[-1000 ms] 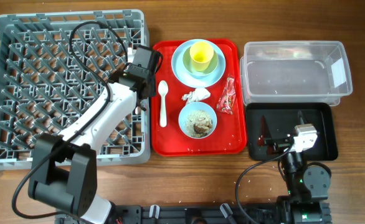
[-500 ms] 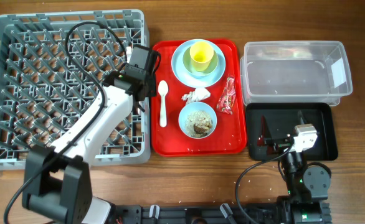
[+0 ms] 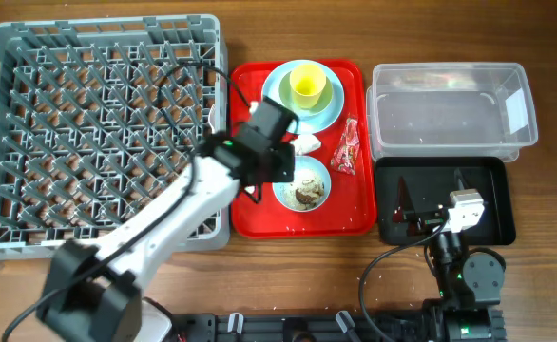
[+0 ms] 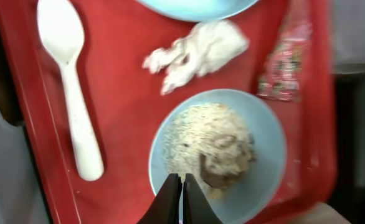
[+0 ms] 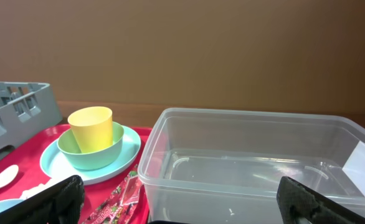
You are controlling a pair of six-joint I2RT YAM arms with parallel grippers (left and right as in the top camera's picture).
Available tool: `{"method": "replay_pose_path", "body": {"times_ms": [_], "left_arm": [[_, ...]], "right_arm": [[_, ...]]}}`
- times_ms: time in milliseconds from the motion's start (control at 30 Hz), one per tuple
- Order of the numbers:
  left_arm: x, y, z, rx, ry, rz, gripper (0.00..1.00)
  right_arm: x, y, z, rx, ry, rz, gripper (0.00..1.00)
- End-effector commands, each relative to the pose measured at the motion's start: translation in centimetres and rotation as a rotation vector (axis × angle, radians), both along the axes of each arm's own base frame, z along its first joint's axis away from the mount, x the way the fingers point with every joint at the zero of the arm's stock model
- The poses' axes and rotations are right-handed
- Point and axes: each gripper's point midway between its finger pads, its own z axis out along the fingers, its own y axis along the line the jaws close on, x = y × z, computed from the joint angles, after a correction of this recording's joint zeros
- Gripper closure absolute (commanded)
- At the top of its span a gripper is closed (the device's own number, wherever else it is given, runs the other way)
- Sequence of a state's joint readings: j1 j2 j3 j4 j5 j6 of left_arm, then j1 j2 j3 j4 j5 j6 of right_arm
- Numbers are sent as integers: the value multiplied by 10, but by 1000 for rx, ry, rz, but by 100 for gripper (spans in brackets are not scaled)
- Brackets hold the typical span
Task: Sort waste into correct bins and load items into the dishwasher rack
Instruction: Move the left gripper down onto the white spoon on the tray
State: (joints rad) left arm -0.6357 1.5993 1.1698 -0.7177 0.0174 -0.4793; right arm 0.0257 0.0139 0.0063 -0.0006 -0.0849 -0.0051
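From overhead the left arm (image 3: 202,190) hides the white spoon (image 4: 70,93) and the rice bowl's (image 3: 312,185) left rim, while the left wrist view blurs the red wrapper (image 4: 285,59) and crops the blue plate (image 4: 195,5) at its top edge.

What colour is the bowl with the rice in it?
The bowl is pale blue, which shows best in the left wrist view.

A flat red tray (image 3: 355,217) with a raised rim lies near the middle of the brown wood-grain table (image 3: 288,275), its longer sides running front to back. Beyond the table stands a plain brown wall (image 5: 182,50).
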Motion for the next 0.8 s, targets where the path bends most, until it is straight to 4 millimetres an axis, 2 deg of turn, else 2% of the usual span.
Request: {"method": "replay_pose_path", "body": {"times_ms": [0, 33, 67, 200, 333, 533, 667, 767], "left_arm": [[17, 32, -27, 217, -72, 195, 96], [23, 41, -30, 276, -105, 219, 95], [31, 51, -32, 332, -144, 247, 88], [38, 50, -46, 337, -137, 254, 74], [37, 44, -75, 343, -81, 234, 75], [46, 47, -88, 380, -106, 250, 77], [47, 51, -95, 397, -103, 256, 75], [52, 60, -95, 409, -106, 282, 73]], "right_arm": [[0, -2, -1, -14, 0, -9, 0], [0, -2, -1, -14, 0, -9, 0], [0, -2, -1, -15, 0, -9, 0], [0, -2, -1, -14, 0, -9, 0], [0, -2, -1, -14, 0, -9, 0], [0, -2, -1, -15, 0, -9, 0], [0, -2, -1, -14, 0, -9, 0], [0, -2, -1, -14, 0, -9, 0]]}}
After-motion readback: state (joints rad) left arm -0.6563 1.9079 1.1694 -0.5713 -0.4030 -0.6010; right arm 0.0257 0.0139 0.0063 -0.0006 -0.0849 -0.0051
